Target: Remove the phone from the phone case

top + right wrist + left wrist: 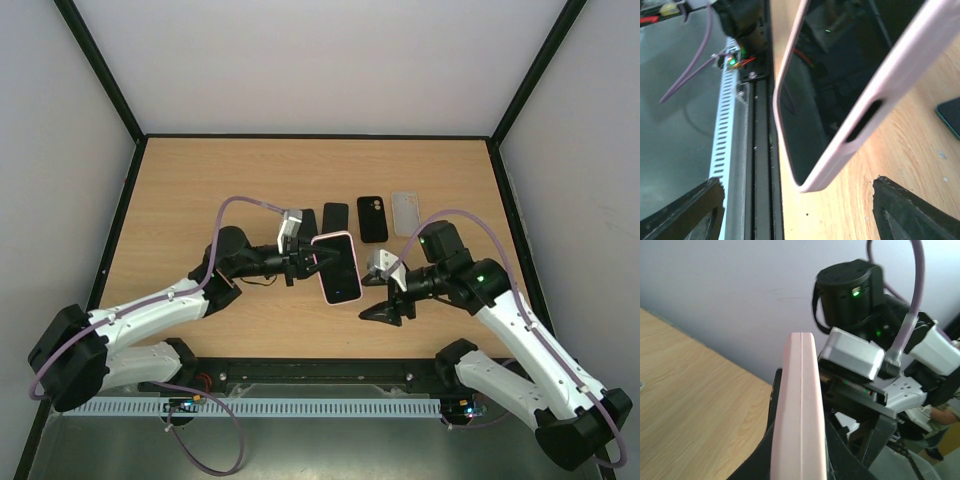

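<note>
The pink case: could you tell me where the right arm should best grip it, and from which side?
On the case, probably the free long edge near the lower corner, from the right. The left fingers clamp its opposite edge, holding it off the table, and that corner sits between the open right fingers.

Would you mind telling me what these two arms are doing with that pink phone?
The left gripper is shut on the phone in its pink case, holding it above the table. The right gripper is open beside its near corner, gripping nothing. The phone is not yet out of the case.
</note>
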You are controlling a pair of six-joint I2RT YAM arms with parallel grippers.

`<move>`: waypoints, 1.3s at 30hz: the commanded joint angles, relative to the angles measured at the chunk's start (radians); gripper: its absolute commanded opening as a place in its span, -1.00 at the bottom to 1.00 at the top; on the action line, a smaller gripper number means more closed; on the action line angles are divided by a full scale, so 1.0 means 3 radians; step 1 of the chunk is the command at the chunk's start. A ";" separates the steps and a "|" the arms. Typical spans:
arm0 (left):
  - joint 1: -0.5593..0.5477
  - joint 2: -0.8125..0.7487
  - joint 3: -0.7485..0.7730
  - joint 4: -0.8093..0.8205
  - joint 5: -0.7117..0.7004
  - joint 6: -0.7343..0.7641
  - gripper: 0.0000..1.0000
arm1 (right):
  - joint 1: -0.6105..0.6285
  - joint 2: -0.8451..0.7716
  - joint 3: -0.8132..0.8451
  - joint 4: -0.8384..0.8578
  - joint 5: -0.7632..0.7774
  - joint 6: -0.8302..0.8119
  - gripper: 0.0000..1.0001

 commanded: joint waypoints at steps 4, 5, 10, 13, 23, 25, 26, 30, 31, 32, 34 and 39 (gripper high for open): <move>0.0022 0.0068 0.0007 0.0849 0.0291 -0.0371 -0.95 | 0.0004 -0.0340 0.0068 -0.0282 -0.0341 -0.0331 0.43; 0.0015 0.0095 0.0007 0.0916 0.0326 -0.0403 -0.95 | 0.0008 -0.0365 0.0061 -0.0245 -0.0345 -0.0301 0.41; 0.0001 0.0201 0.0008 0.1188 0.0479 -0.0498 -0.95 | 0.0005 -0.0280 0.0129 -0.0270 -0.0404 -0.0332 0.19; -0.0018 0.0241 0.0035 0.1196 0.0525 -0.0502 -0.95 | 0.0007 -0.0224 0.0149 -0.0308 -0.0445 -0.0394 0.06; -0.0103 0.0364 0.0153 0.1133 0.0702 -0.0492 -0.95 | 0.0006 -0.0183 0.0170 -0.0473 -0.0455 -0.0652 -0.28; -0.0115 0.0375 0.0169 0.1127 0.0730 -0.0496 -0.95 | 0.0005 -0.0175 0.0170 -0.0494 -0.0447 -0.0687 -0.37; -0.0123 0.0377 0.0172 0.1125 0.0734 -0.0497 -0.95 | 0.0007 -0.0169 0.0170 -0.0513 -0.0444 -0.0717 -0.42; -0.0139 0.0374 0.0175 0.1127 0.0737 -0.0501 -0.95 | 0.0007 -0.0136 0.0177 -0.0551 -0.0442 -0.0780 -0.43; -0.0146 0.0374 0.0178 0.1129 0.0744 -0.0506 -0.95 | 0.0007 -0.0129 0.0176 -0.0557 -0.0444 -0.0803 -0.43; -0.0152 0.0382 0.0178 0.1132 0.0749 -0.0514 -0.95 | 0.0007 -0.0127 0.0172 -0.0559 -0.0438 -0.0818 -0.44; -0.0162 0.0382 0.0182 0.1154 0.0754 -0.0540 -0.95 | 0.0005 -0.0121 0.0166 -0.0565 -0.0417 -0.0856 -0.47; -0.0188 0.0457 0.0214 0.1260 0.0813 -0.0718 -0.95 | 0.0004 -0.0119 0.0165 -0.0619 -0.0327 -0.1060 -0.62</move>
